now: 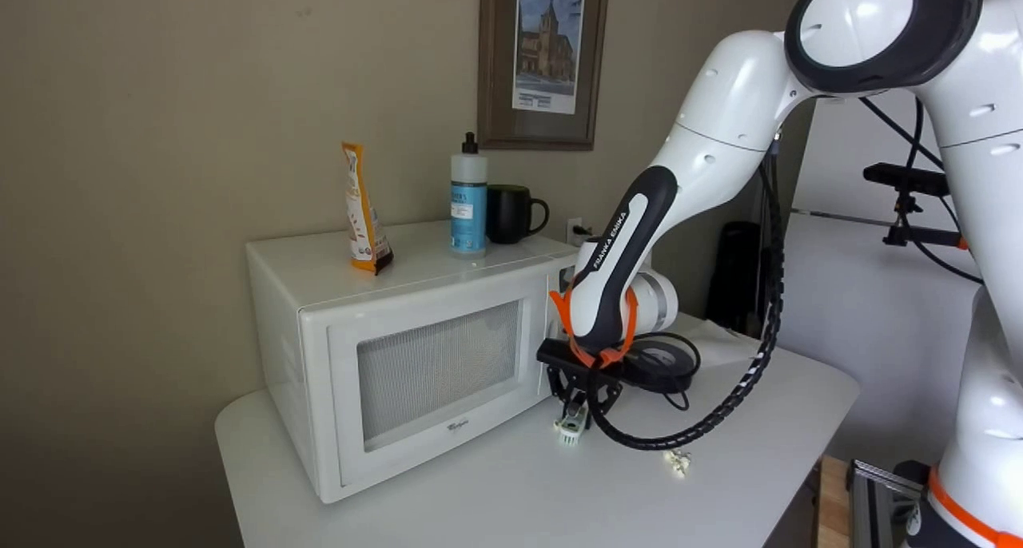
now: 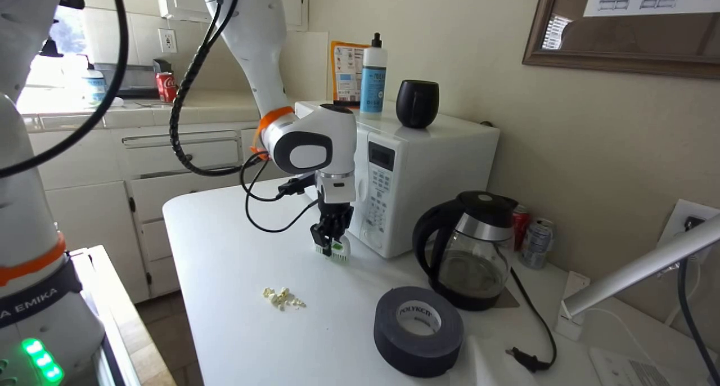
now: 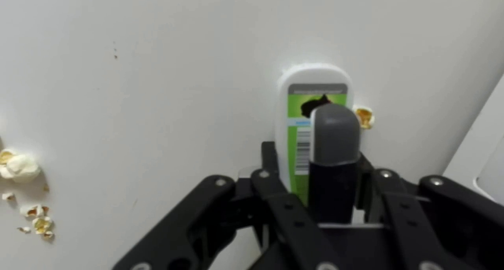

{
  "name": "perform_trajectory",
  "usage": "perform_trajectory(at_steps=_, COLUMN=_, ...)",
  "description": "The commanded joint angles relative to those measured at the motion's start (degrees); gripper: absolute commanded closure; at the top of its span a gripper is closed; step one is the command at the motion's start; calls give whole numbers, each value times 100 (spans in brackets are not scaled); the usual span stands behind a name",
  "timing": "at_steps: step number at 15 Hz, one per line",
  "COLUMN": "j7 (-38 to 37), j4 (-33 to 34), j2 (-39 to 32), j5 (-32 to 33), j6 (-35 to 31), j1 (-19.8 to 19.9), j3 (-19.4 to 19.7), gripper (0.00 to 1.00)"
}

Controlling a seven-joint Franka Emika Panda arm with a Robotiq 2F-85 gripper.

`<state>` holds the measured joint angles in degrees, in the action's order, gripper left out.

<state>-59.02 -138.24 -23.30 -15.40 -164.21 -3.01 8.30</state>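
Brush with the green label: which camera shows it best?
The wrist view: the brush looks largest there and its green label faces the camera, though the gripper covers part of it. Both exterior views show it small at the gripper's lower end, but with its bristles visible.

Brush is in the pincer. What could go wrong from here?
The pincer grips the brush by its handle; the brush might twist under a hard push.
A popcorn piece lies between the brush and the microwave and could get wedged there.
The black cable hangs in a slack loop and could snag during a move.
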Motion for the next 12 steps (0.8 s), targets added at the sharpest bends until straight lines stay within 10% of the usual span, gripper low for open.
perform_trajectory(at_steps=1, j7=-157, j4=-611, j2=37, j5=74, j6=-11, j1=-97, j3=213, gripper=82)
perform_trajectory(at_steps=12, j7=-487, j4=-1976, j2=704, j5=1010, j6=-10, j1=-121, j3=1099, gripper=82)
